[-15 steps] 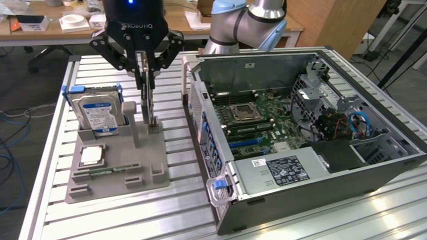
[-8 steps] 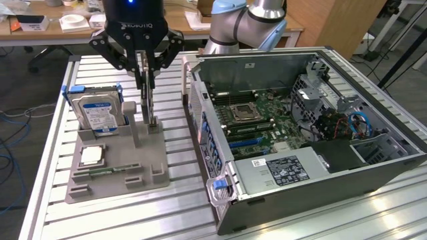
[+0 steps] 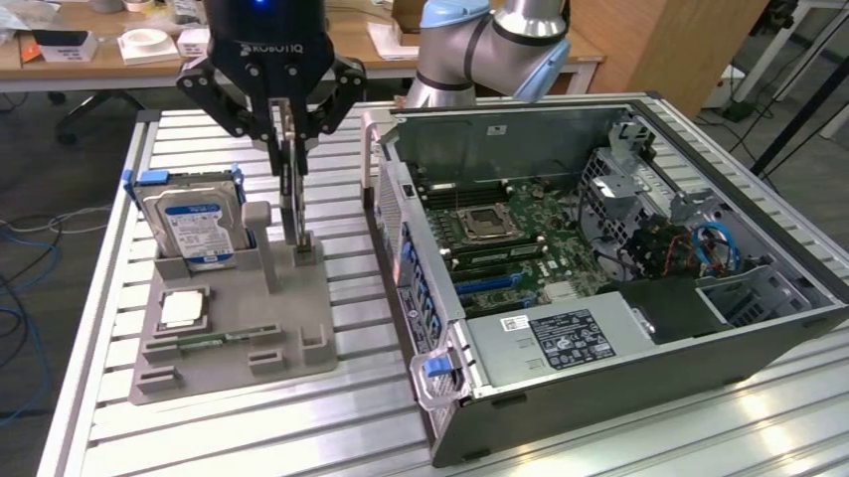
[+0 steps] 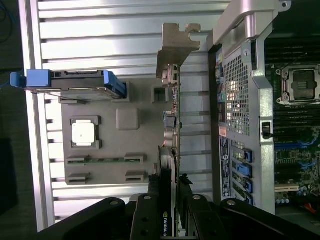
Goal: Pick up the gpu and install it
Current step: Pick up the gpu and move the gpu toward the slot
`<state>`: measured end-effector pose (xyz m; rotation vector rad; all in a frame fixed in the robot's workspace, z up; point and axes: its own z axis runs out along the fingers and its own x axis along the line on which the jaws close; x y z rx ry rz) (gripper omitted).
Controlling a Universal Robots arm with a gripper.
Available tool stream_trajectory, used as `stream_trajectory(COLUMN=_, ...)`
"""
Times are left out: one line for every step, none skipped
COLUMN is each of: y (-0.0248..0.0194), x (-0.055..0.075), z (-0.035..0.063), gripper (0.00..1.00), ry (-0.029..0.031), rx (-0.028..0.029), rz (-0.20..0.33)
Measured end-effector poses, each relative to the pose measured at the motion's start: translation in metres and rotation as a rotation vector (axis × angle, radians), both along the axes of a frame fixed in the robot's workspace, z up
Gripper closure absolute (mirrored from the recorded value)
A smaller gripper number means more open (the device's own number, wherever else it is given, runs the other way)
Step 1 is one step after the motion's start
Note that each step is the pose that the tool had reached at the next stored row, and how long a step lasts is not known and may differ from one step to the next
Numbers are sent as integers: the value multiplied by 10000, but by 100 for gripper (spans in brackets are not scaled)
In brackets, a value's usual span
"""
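Clamped tight on the gpu (image 3: 293, 204) with the gripper (image 3: 285, 139), pinching its upper edge. Held upright, lower end at the grey parts holder (image 3: 226, 348), beside the hard drive (image 3: 197, 224). Cannot tell whether clear of its slot. Pickup under way; not yet over the open computer case (image 3: 444, 417), install left.

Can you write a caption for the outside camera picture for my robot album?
The gripper clamps the upright gpu at the gray holder, beside the open computer case.
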<state>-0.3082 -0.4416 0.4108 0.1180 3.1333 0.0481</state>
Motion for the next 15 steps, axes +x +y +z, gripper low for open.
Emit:
stream_trajectory(y=0, x=0, z=4, gripper=74, ry=1, rx=-1, rz=0)
stream_trajectory(y=0, x=0, z=6, gripper=74, ry=1, rx=0, rz=0)
stream_trajectory(y=0, x=0, z=9, gripper=74, ry=0, rx=0, rz=0)
stream_trajectory(y=0, x=0, z=12, gripper=74, ry=0, rx=1, rz=0)
stream_trajectory(y=0, x=0, z=14, gripper=74, ry=1, rx=0, rz=0)
stream_trajectory(y=0, x=0, z=17, gripper=74, ry=0, rx=0, rz=0)
stream_trajectory(y=0, x=0, z=19, gripper=74, ry=0, rx=1, rz=0)
stream_trajectory(y=0, x=0, z=21, gripper=74, ry=0, rx=1, rz=0)
stream_trajectory(y=0, x=0, z=24, gripper=74, ry=1, rx=1, rz=0)
stream_trajectory(y=0, x=0, z=28, gripper=74, ry=1, rx=0, rz=0)
stream_trajectory(y=0, x=0, z=32, gripper=74, ry=1, rx=-1, rz=1)
stream_trajectory(y=0, x=0, z=36, gripper=74, ry=1, rx=1, rz=0)
stream_trajectory(y=0, x=0, z=39, gripper=74, ry=1, rx=0, rz=0)
stream_trajectory(y=0, x=0, z=42, gripper=74, ry=0, rx=1, rz=0)
stream_trajectory(y=0, x=0, z=46, gripper=74, ry=1, rx=0, rz=0)
